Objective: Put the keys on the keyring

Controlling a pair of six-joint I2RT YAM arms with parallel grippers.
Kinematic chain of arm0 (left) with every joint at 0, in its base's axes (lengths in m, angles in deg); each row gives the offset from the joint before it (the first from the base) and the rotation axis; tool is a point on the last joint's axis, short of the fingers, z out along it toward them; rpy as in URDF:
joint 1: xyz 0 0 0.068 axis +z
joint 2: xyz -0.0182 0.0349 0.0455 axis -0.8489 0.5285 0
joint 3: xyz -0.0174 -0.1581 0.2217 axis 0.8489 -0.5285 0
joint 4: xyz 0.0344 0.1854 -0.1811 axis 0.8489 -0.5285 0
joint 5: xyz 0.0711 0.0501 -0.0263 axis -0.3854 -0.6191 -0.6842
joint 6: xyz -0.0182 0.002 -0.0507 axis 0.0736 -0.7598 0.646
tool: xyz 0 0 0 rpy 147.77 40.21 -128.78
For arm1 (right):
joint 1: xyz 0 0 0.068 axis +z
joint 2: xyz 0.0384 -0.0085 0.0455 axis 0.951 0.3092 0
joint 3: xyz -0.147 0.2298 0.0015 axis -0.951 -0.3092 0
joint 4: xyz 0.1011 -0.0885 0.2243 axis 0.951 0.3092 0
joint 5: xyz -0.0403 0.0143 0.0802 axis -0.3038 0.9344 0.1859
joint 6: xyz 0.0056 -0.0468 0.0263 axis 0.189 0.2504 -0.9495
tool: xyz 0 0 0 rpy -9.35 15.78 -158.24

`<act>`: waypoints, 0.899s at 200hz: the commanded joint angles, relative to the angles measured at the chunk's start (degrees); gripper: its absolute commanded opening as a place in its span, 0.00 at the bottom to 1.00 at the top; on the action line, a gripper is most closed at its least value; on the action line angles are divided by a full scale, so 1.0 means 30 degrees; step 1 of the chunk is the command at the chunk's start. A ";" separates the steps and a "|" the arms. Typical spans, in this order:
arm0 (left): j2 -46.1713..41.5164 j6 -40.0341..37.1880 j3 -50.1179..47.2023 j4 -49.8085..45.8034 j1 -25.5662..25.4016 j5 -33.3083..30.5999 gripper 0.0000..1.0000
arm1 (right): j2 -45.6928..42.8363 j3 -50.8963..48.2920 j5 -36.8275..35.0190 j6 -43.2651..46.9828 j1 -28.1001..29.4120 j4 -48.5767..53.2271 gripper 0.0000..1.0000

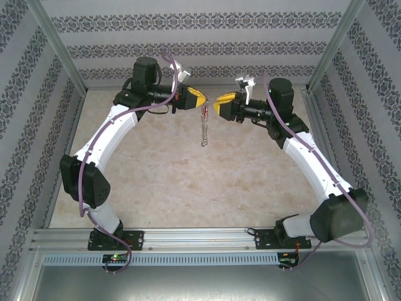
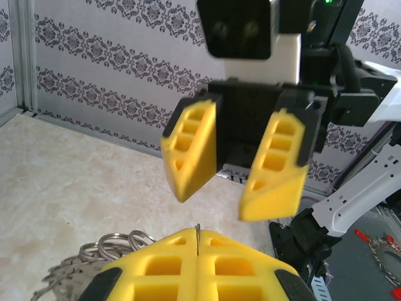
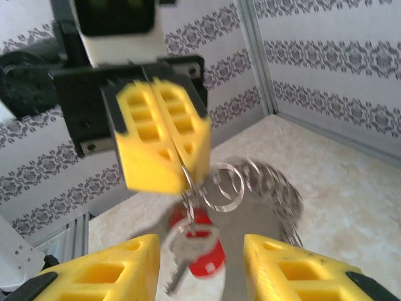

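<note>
The keyring [image 1: 203, 128] hangs as a floppy chain of silvery rings from my left gripper [image 1: 202, 100], which is shut on a thin ring of it above the table's far middle. In the left wrist view the ring edge pokes out between my shut left gripper [image 2: 197, 241], with more rings of the keyring [image 2: 116, 244] at lower left. My right gripper [image 1: 217, 105] faces it, open, a short gap away. In the right wrist view the red-headed key [image 3: 210, 260] dangles below the left gripper [image 3: 178, 182], between my open right fingers [image 3: 135, 266], beside the keyring [image 3: 263, 182].
The beige marbled table [image 1: 156, 175] lies below both grippers. Patterned walls and aluminium frame posts [image 1: 59, 47] close in the back and sides. A metal rail [image 1: 200, 241] carries the arm bases at the near edge.
</note>
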 commanded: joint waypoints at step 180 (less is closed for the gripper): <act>-0.1132 0.1030 -0.0172 0.2424 -0.0063 0.1746 0.00 | 0.1846 0.3058 0.2533 -0.0545 -0.0054 -0.1283 0.19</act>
